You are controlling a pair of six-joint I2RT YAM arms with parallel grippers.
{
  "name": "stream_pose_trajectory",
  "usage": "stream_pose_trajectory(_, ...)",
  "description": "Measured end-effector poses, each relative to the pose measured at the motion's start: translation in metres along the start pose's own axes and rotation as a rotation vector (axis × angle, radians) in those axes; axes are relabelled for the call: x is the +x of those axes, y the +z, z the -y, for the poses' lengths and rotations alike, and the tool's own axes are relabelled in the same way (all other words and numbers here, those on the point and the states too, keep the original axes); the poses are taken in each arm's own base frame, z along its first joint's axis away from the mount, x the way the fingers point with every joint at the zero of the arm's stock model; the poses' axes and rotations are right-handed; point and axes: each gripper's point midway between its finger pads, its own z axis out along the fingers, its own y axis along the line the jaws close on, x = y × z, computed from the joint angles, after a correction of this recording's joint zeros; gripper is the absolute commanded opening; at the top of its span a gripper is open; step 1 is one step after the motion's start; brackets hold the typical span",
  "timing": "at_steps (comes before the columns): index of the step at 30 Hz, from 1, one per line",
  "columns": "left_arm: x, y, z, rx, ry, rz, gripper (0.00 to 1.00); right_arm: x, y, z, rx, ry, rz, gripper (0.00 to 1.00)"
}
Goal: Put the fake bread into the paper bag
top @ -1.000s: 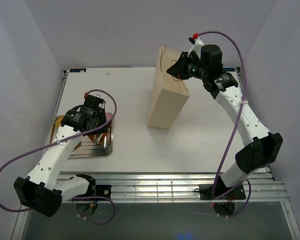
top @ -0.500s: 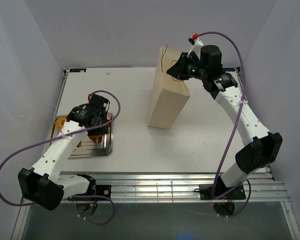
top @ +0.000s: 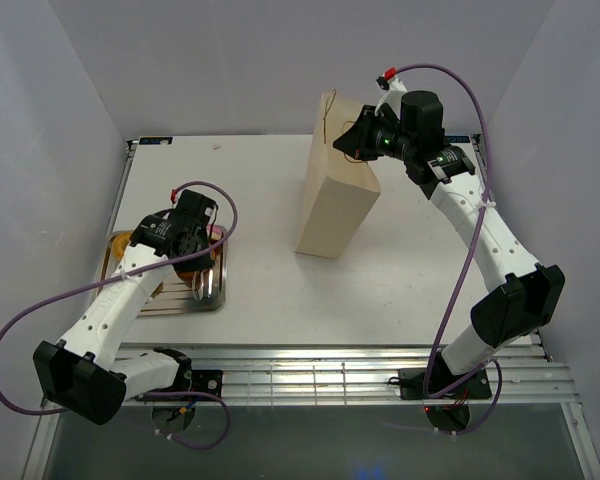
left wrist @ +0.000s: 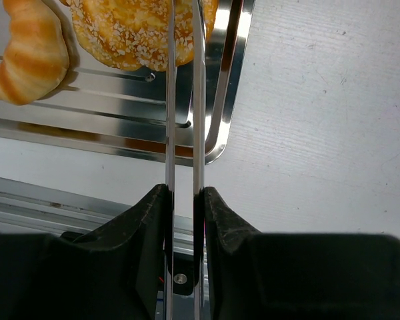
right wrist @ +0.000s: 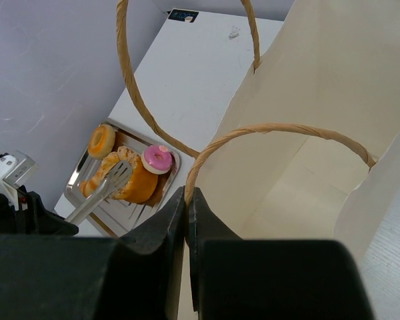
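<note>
Left gripper (left wrist: 185,200) clenched on metal tongs (left wrist: 183,100). Blades sit close together and reach across the seeded bun (left wrist: 127,33); can't tell if it's pinched. Croissant (left wrist: 28,57) beside the bun, pink-iced donut (right wrist: 158,158) touching it. All on the silver tray (left wrist: 221,113), near-left on the table (top: 260,180). Right gripper (right wrist: 187,203) pinched onto a string handle (right wrist: 280,127) at the mouth of the paper bag (top: 335,205). Bag upright at far centre, mouth open, well apart from the tray.

left gripper (left wrist: 183,197) low, jaws pinched | right gripper (right wrist: 187,202) raised, jaws pinched
</note>
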Motion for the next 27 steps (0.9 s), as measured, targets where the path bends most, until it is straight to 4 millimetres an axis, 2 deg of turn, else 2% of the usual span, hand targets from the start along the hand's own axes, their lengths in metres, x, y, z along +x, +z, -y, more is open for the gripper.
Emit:
stream_pose_trajectory(8, -0.001, -0.009, -0.008, -0.025, -0.044, 0.028, 0.00, -0.001, -0.002, -0.001, -0.001, -0.001, 0.004, 0.08)
stream_pose_trajectory(19, -0.021, -0.048, -0.028, -0.045, -0.143, 0.169, 0.00, -0.002, -0.003, -0.002, -0.003, 0.000, 0.007, 0.08)
stream_pose_trajectory(27, -0.024, -0.057, -0.032, -0.051, -0.167, 0.192, 0.00, -0.002, -0.003, -0.002, -0.003, 0.000, 0.007, 0.08)
